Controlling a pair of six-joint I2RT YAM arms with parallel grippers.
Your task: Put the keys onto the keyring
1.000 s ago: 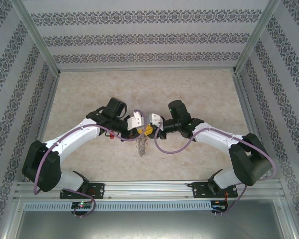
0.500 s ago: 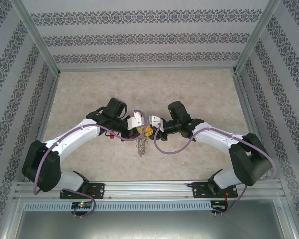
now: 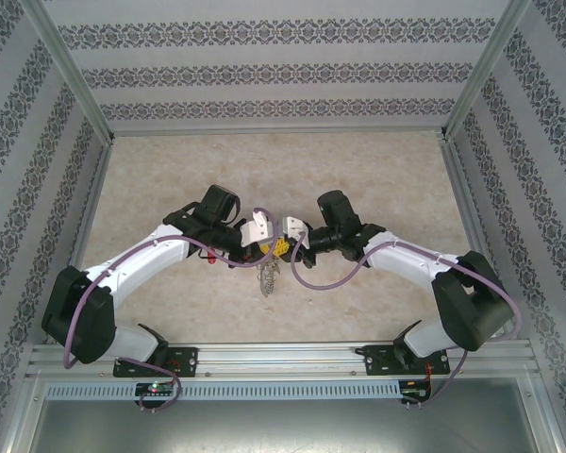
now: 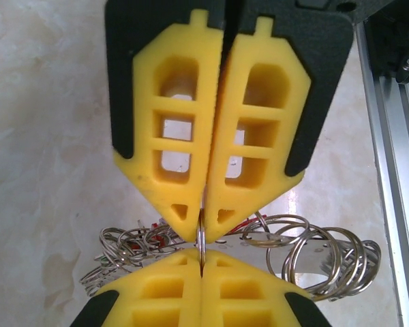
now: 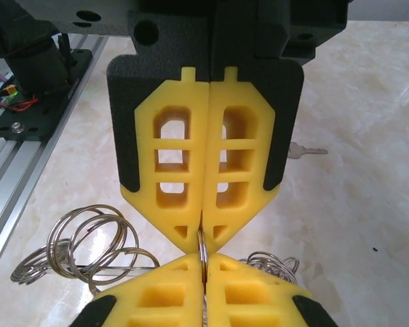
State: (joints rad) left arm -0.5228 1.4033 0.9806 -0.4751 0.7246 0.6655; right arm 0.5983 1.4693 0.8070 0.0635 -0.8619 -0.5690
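The left gripper (image 4: 203,228) has its yellow fingers (image 4: 174,157) pressed together, nipping the thin wire loop of the keyring (image 4: 325,257) right at their tips. The right gripper (image 5: 203,236) meets it tip to tip. Its own fingers are closed just as tightly on the same wire, so the two pinch points sit just beside each other with a short bare stretch of loop between them.

On either side of that pinched stretch, the keyring's small silver rings bunch up in loose overlapping coils. From above, the bunch trails from the meeting grippers toward the arms' bases.

A small silver key (image 5: 307,151) lies flat on the marbled table (image 5: 368,95), well apart from the keyring and past the right gripper's black body. From above, a tiny red part shows to the left of the keyring, on the left arm's wrist; it is too small to make out further. An aluminium rail (image 4: 395,177) runs along the table edge, near the keyring's right-hand coils in the left wrist view.
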